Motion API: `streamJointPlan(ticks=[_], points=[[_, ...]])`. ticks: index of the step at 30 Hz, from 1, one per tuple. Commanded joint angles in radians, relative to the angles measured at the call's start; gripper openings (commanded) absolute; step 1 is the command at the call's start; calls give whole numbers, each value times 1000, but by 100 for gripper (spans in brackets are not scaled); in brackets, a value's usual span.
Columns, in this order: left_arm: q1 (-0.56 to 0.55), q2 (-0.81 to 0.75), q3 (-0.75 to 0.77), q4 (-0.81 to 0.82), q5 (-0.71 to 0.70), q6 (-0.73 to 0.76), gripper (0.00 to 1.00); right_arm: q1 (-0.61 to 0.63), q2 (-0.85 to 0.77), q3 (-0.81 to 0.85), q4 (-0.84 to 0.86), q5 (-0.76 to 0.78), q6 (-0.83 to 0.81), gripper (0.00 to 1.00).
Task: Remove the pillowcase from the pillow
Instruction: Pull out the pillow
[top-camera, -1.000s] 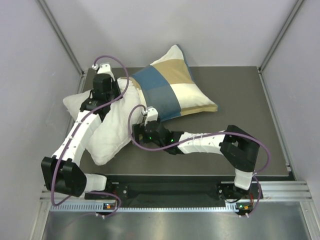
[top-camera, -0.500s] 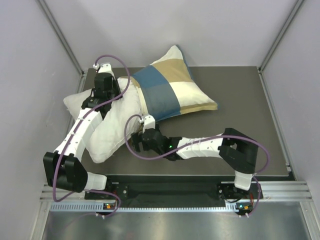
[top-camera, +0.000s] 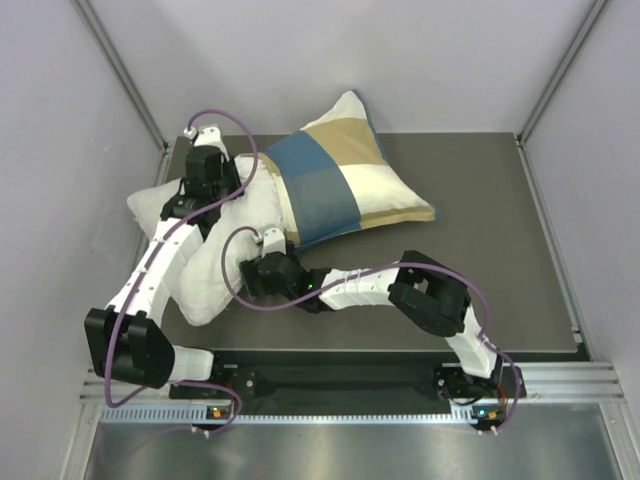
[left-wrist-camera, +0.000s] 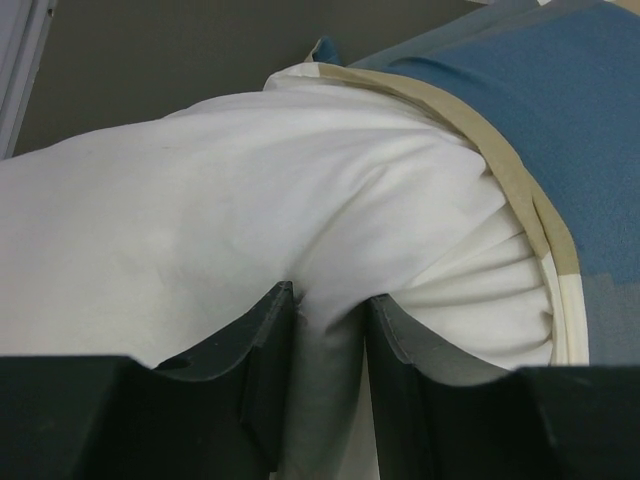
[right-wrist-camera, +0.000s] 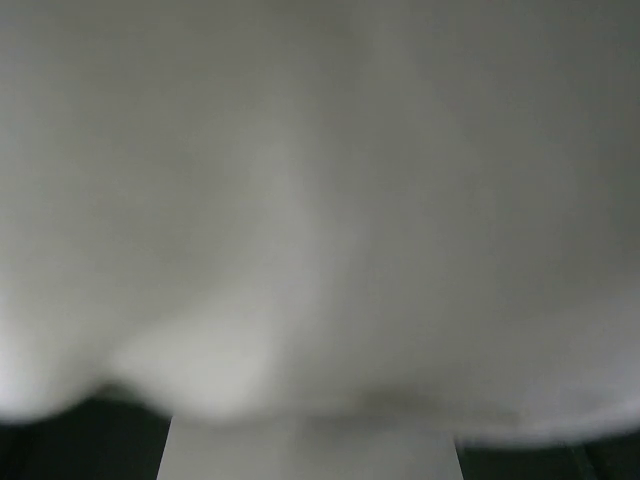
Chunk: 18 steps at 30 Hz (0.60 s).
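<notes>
Left hand (left-wrist-camera: 330, 310) pinched the pillow (left-wrist-camera: 180, 210) beside the pillowcase (left-wrist-camera: 570, 110). Right hand (top-camera: 248, 274) — spread wide — pressed against the pillow.

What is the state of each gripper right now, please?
Left gripper: closed on a fold of the white pillow.
Right gripper: open, pressed against the pillow; nothing can be seen held in it.

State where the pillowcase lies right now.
In the top view, the pillowcase lies at the far middle of the table, covering the right end of the pillow, whose bare left part lies under the left arm.
</notes>
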<state>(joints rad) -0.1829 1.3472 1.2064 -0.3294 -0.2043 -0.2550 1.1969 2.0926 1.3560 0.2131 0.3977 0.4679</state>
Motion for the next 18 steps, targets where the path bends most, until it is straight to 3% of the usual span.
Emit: streamJointPlan(ticks=[1, 2, 3, 4, 5, 6, 10, 11, 13, 18], points=[[14, -42, -14, 58, 12, 11, 40, -26, 50, 94, -47, -3, 21, 92], [14, -52, -16, 64, 19, 13, 42, -31, 59, 106, -61, -10, 29, 72], [14, -62, -19, 69, 25, 19, 45, -36, 70, 117, -70, -8, 49, 60], [14, -86, -31, 72, 40, 22, 54, -45, 72, 114, -73, -11, 57, 46], [13, -103, -42, 91, 48, 29, 59, -49, 66, 108, -70, -14, 64, 11], [11, -121, -53, 102, 57, 40, 62, -57, 58, 88, -64, -14, 75, 0], [-47, -227, -105, 142, 68, 92, 76, -53, -41, -76, 96, 4, 57, 0], [-70, -265, -110, 148, 63, 118, 88, -49, -104, -125, 145, 15, 54, 0], [-139, -308, -111, 161, 69, 135, 96, -46, -164, -253, 264, 35, 51, 0], [-309, -332, -142, 208, 135, 135, 99, -43, -299, -411, 402, 32, 38, 0]])
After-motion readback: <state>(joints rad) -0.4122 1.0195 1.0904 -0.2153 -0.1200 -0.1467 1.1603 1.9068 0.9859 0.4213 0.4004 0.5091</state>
